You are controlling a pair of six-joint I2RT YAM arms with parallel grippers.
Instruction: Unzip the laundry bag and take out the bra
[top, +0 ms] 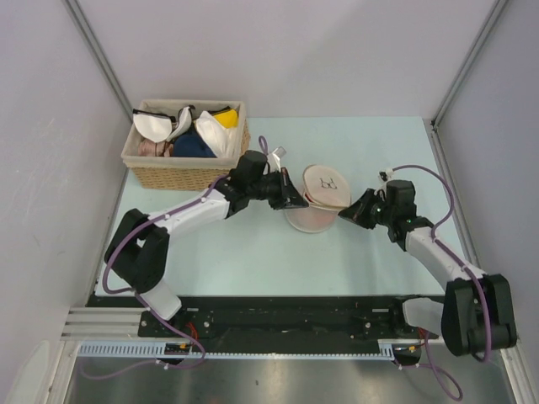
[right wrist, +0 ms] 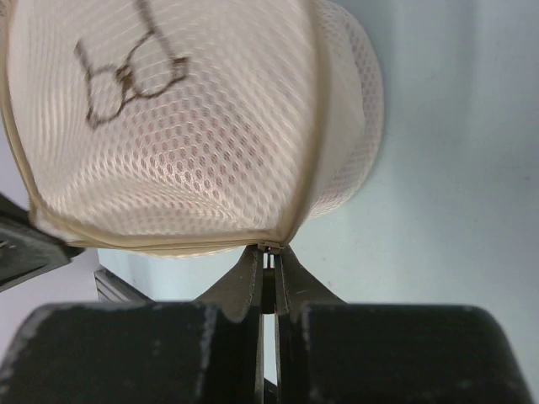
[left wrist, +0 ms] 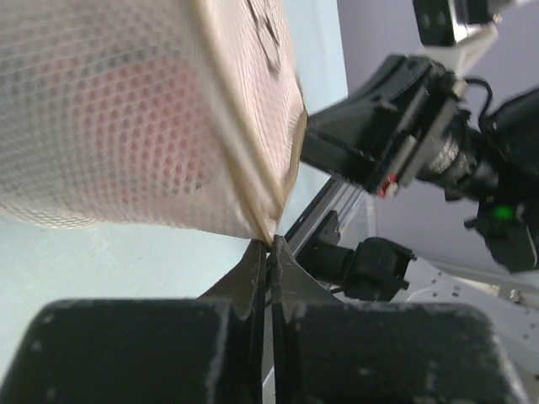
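Pale surface (top: 253, 252); bag (top: 324, 189) looks partly unzipped. Left end effector (left wrist: 269, 244) clamps its rim seam, right end effector (right wrist: 268, 254) pinches likely zipper pull (right wrist: 268, 247). Next: draw pull round rim.

The laundry bag (right wrist: 194, 143) is soft cream cloth mesh with a honeycomb weave, edged with smooth woven tape. The basket (top: 181, 175) at the far left is rough woven wicker with a cloth lining. The table (top: 253, 252) looks smooth, matt and pale green. The left gripper (left wrist: 269, 246) and right gripper (right wrist: 269, 252) have matt black plastic fingers.
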